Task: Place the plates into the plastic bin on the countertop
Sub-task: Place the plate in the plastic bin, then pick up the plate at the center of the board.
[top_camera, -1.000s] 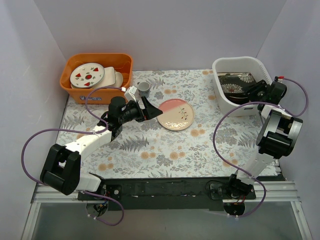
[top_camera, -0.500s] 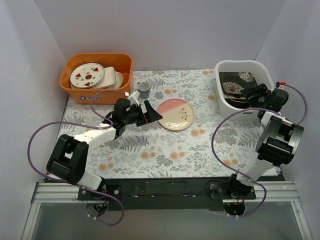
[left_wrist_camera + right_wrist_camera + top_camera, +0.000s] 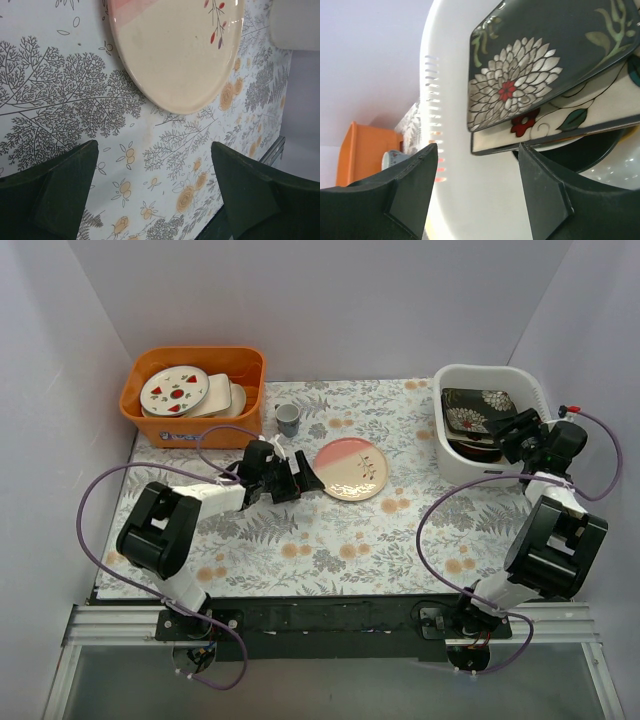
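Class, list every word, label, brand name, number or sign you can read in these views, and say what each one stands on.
No text can be read in any view.
The label on the front wall of the orange bin: a pale strip, too small to read.
The pink round plate, the black square plate and the countertop: plant and flower pictures only, no words or numbers.

The left arm (image 3: 205, 497) lies low, reaching rightward toward the centre, its left gripper (image 3: 303, 478) spread wide. The right arm (image 3: 548, 540) extends far, its right gripper (image 3: 512, 428) parted, empty.
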Robot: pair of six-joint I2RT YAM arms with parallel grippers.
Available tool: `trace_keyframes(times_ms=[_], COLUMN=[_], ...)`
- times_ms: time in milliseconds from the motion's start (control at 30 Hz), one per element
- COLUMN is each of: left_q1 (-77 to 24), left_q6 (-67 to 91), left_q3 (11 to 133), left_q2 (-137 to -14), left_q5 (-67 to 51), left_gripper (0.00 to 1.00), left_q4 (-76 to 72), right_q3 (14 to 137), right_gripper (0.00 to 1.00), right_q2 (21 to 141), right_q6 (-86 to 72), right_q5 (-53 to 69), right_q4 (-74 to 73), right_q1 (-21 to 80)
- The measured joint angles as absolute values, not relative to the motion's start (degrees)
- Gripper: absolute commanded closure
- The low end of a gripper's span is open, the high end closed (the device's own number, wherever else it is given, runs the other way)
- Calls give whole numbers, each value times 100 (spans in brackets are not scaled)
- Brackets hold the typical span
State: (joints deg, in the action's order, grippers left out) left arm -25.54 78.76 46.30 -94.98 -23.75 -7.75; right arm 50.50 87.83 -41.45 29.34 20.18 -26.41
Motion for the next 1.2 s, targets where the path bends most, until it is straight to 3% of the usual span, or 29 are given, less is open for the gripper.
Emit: trace_keyframes(times_ms=[300, 433, 567, 700, 1000, 1133, 1200], left_q1=[-2639, -2639, -2639, -2639, -2657, -2661, -2661], left_q6=[7909, 7953, 8036, 8110, 8206, 8246, 8267], left_q3=[4976, 5172, 5360, 5518, 5791, 5892, 5918], left_q2=[-10036, -10230, -10431, -10639, -11032, -11166, -11229], left_q5=[-2220, -2165, -2117, -2038, -1964, -1944, -1931], left_gripper=[13, 17, 27, 50, 60, 73, 85], left_q4=[-768, -786, -840, -864, -989, -1048, -1079], right_q3=[5011, 5009, 5430, 5717, 5732, 5723, 5684], right_gripper=[28, 28, 29, 32, 37, 39, 40], right_q2=[7981, 7408, 7317, 7452, 8110, 8506, 8739], right_q6=[-4366, -4211, -3833, -3507, -2998, -2816, -2770], right_q5=[3319, 3288, 3166, 3144, 2821, 2674, 2504], right_q4=[1949, 1850, 1378, 1181, 633, 593, 593], right_q1=[-2591, -2115, -1166, -338, 760, 1063, 1098])
